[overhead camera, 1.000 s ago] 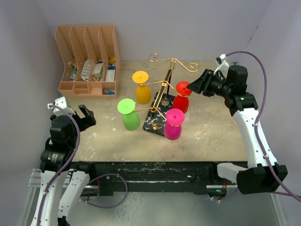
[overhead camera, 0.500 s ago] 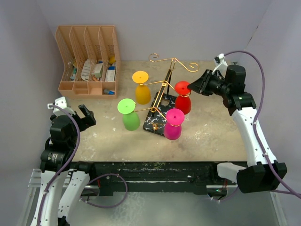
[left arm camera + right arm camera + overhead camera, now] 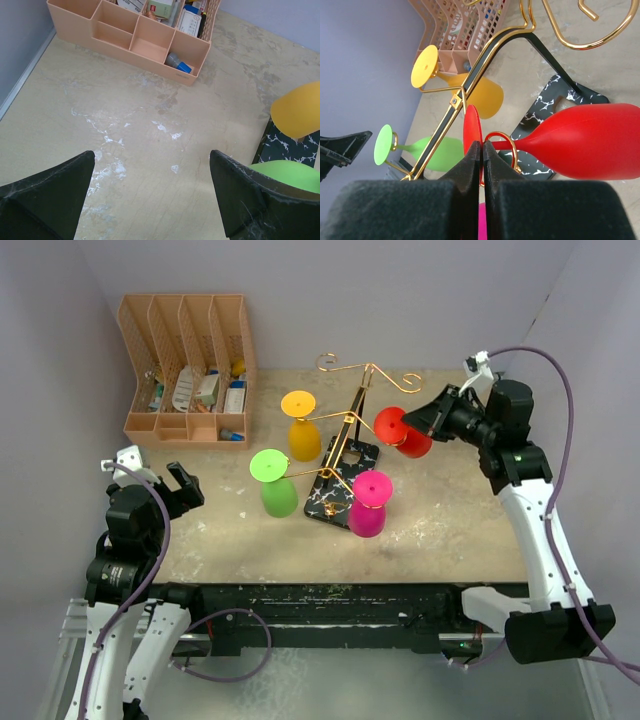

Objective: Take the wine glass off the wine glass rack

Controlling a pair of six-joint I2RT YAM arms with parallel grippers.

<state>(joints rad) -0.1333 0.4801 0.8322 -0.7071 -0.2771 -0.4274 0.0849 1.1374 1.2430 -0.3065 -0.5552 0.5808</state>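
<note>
The gold wire wine glass rack (image 3: pixel 345 422) stands on its black marble-look base (image 3: pixel 340 490) at mid table. A red wine glass (image 3: pixel 416 443) hangs tilted from the rack's right arm, bowl swung out to the right. My right gripper (image 3: pixel 408 421) is shut on the rim of its round foot. In the right wrist view the fingers (image 3: pixel 470 165) pinch the red foot (image 3: pixel 471 125), while the stem passes through a gold curl (image 3: pixel 506 139) and the bowl (image 3: pixel 590 142) lies to the right. My left gripper (image 3: pixel 158 475) (image 3: pixel 152 160) hangs open over bare table at the near left.
Yellow (image 3: pixel 303 430), green (image 3: pixel 275 485) and pink (image 3: pixel 368 505) glasses hang upside down on the other rack arms. A peach file organiser (image 3: pixel 185 365) with small items stands at the back left. Grey walls close in the table on three sides.
My right gripper has closed on the red glass's foot. The glass has tipped from hanging straight down to slanting, its bowl swung right, and my right arm has risen slightly.
</note>
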